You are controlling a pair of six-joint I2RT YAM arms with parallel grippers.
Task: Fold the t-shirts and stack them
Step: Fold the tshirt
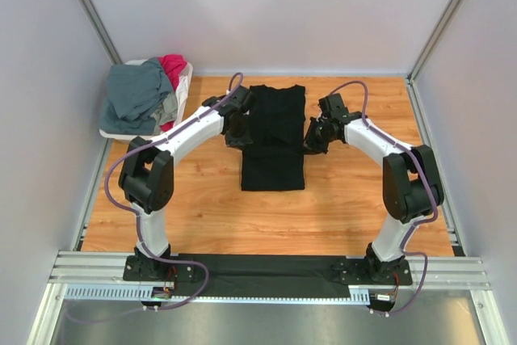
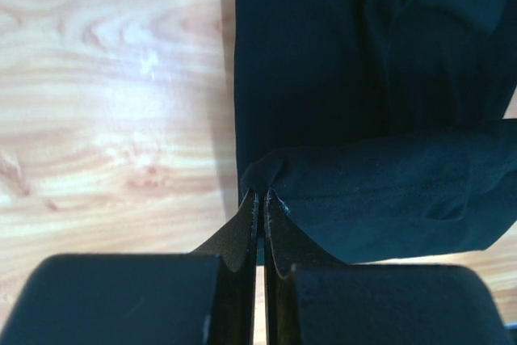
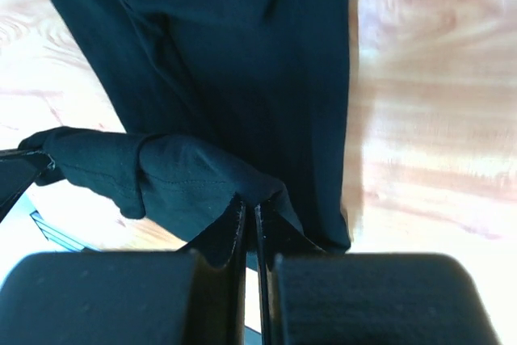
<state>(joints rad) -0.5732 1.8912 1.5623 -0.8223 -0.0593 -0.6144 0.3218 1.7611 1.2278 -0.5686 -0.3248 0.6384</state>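
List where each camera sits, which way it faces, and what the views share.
Top external: above and behind the robot, looking down on the table, black t-shirt and basket; both arms show whole.
Left wrist: on the left arm, facing down along its left claw, shut on the shirt's edge.
Right wrist: on the right arm, facing down along its right claw, shut on a lifted fold.
Shared: all three show the black t-shirt.

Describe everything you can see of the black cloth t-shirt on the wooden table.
The black cloth t-shirt is plain, soft and matte, already folded into a long narrow strip lying on the middle of the wooden table, running far to near. About mid-length, the left gripper and right gripper, both shut, each pinch a side edge, holding a rumpled fold above the flat layers. Nothing else touches it.
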